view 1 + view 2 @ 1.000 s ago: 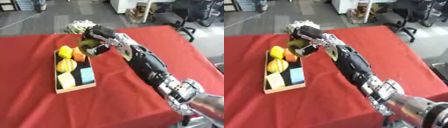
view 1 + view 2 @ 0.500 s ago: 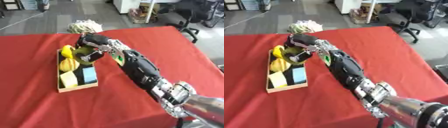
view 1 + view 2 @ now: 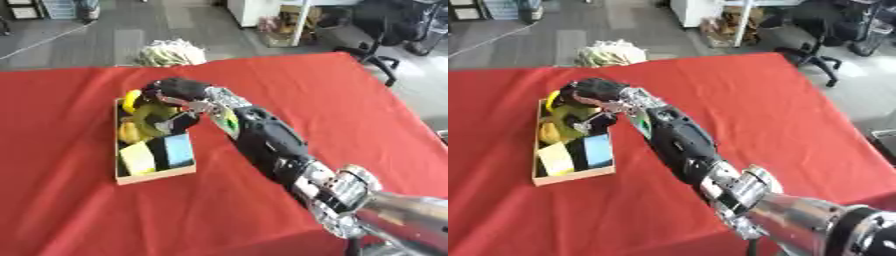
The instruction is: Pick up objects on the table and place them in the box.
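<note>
The right arm [image 3: 289, 160] comes in from the lower right, silver at the near joints and black further out, and stretches across the red tablecloth [image 3: 332, 100] toward the box [image 3: 153, 175]. The box, a shallow wooden tray, lies on the left part of the cloth; its near end holds a yellow block [image 3: 137, 157] with a light blue block [image 3: 179, 151] just beside it. Further in, the right hand [image 3: 175, 97] sits over the box's far half with fingers opening round a green object [image 3: 150, 117] being set down by the yellow fruit [image 3: 131, 100] inside. Beyond the table's far edge, a pale bundle [image 3: 171, 52] lies on the floor
</note>
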Available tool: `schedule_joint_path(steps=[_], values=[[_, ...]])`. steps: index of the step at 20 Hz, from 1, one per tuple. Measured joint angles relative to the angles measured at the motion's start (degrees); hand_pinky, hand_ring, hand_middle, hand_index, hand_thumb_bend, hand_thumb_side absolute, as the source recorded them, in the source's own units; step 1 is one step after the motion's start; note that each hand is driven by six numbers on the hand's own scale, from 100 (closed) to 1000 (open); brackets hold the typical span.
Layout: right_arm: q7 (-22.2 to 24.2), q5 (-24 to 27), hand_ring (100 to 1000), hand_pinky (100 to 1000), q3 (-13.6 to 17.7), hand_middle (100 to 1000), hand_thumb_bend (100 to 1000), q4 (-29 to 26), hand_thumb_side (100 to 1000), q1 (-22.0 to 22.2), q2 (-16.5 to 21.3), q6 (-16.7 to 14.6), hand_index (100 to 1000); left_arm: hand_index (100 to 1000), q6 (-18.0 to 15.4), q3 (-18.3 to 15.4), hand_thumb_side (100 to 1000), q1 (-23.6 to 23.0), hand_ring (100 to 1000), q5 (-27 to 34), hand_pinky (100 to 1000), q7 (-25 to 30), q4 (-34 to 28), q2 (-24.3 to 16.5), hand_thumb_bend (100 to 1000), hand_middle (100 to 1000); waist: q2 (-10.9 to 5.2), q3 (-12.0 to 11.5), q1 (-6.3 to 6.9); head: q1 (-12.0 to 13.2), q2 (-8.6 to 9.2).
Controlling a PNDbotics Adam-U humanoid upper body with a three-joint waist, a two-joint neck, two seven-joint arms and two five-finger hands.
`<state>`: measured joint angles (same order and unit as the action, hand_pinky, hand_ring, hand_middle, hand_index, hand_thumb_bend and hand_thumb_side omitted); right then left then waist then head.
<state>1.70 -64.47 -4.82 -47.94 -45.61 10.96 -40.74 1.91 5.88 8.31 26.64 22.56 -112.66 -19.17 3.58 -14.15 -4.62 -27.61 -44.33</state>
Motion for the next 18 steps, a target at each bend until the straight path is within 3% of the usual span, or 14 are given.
schedule_joint_path(steps=[3,9,18], values=[[0.0,-1.6,808,796,0.5,812,100,0.1,230,0.1,0.3,0.4,896,809,0.0,0.0,882,0.0,530,0.0,657,0.0,0.0,0.0,100,551,0.00,0.1,0.00,0.0,0.00],[4.1,-1.2,839,831,1.6,842,100,-0.1,233,0.1,2.6,0.2,918,810,0.0,0.0,882,-0.1,530,0.0,657,0.0,0.0,0.0,100,551,-0.06,0.9,0.00,0.7,0.00],[11.0,8.5,815,814,2.4,829,100,-2.9,211,1.4,6.0,0.0,919,810,-0.2,-0.1,883,-0.3,530,0.0,658,-0.2,0.0,0.0,100,551,-0.06,2.4,0.00,1.8,0.00]])
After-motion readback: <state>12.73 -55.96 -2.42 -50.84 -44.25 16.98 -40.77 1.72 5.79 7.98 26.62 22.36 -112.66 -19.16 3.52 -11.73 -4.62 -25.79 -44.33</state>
